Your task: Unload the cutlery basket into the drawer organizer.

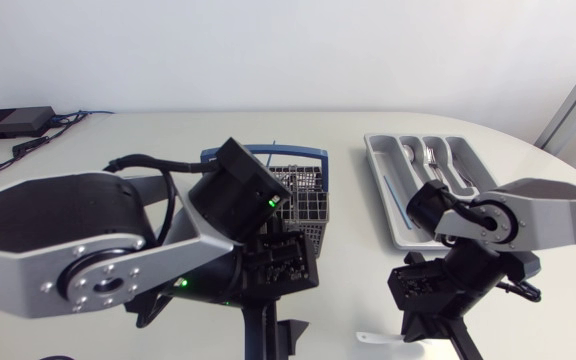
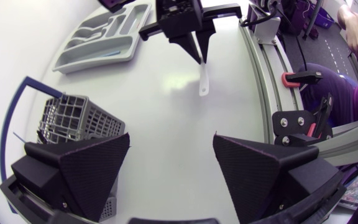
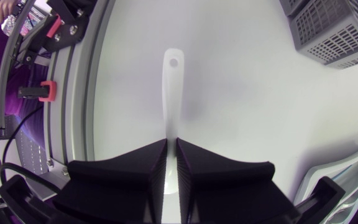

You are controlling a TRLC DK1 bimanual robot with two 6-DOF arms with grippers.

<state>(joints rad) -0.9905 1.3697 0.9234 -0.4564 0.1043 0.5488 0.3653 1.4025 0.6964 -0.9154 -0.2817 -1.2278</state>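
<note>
In the right end effector (image 3: 171, 148), clamped on its handle, a white utensil (image 3: 173, 87) juts ahead over the counter (image 3: 247, 93) — best lifted level, then released low in the drawer organizer (image 1: 383, 160) beside it. The left end effector (image 2: 173, 142) gapes beside the cutlery basket (image 2: 79, 121).

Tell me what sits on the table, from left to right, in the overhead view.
Black box → cutlery basket → drawer organizer. The white utensil is held in the right tool, so it is left out.
</note>
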